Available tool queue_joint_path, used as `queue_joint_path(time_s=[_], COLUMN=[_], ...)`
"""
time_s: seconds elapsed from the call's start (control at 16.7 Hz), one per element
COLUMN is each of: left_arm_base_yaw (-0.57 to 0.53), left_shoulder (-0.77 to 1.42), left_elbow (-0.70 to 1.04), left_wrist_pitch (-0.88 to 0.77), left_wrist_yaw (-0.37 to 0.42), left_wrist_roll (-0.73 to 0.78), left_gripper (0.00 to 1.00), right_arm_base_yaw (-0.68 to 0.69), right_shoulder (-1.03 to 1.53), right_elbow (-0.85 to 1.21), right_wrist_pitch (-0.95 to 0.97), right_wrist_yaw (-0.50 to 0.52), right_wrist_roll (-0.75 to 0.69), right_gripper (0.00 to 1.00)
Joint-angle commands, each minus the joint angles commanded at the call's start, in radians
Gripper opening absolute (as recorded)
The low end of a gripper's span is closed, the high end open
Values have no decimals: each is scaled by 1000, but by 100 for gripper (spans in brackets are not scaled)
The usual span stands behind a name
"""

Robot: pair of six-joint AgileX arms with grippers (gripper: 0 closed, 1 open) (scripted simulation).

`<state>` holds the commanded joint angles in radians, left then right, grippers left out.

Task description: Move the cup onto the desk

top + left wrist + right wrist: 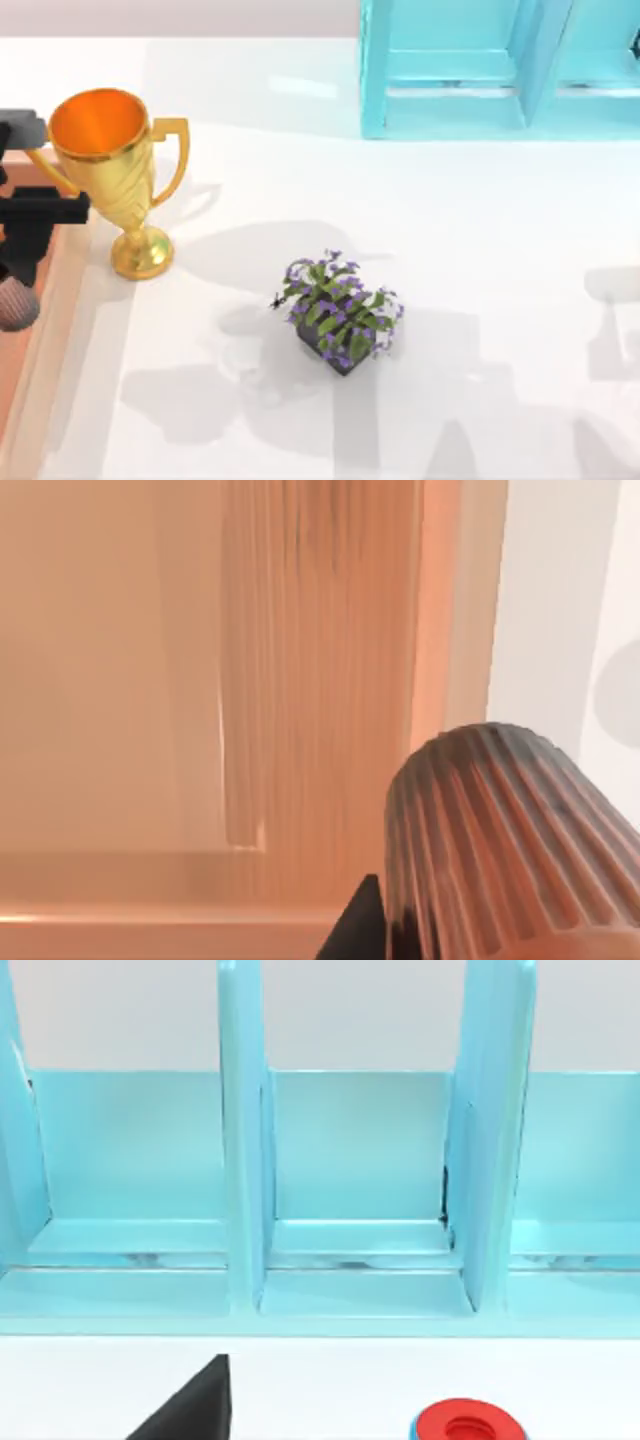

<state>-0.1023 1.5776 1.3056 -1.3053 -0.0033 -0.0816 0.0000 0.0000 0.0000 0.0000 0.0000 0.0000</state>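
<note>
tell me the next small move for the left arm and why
Probably carry the cup toward the top view's right, over the desk. The left gripper sits at the table's left edge and the cup looks held over the orange-brown wooden surface, not yet above the white top.

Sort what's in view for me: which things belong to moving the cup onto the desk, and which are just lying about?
Job:
cup, at the left gripper, over the wooden surface
desk, white top

Lying about:
gold trophy
potted purple flowers
turquoise shelf unit
small red round item
</note>
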Motion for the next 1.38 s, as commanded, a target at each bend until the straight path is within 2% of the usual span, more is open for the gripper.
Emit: queue_joint_path(time_s=[0.12,0.3,0.78,0.9,1.08,1.38], left_arm_base_yaw=[-14,-114,-657,-756,-824,-822], left_shoulder=[5,22,52,48,39,42], left_elbow=[4,22,50,51,47,43], left_wrist_pitch=[-3,-15,-26,-19,-9,-7], left_wrist_yaw=[0,-2,2,2,1,1], left_wrist_roll=[-14,-114,-658,-756,-824,-823], left_gripper=[0,0,0,0,0,0], right_arm_base_yaw=[0,0,0,0,0,0], right_shoulder=[0,0,0,0,0,0], right_elbow=[0,0,0,0,0,0], right_wrist_pitch=[0,0,0,0,0,0], right_wrist_yaw=[0,0,0,0,0,0], right_wrist_roll=[0,0,0,0,0,0], right_gripper=[100,100,100,100,100,100])
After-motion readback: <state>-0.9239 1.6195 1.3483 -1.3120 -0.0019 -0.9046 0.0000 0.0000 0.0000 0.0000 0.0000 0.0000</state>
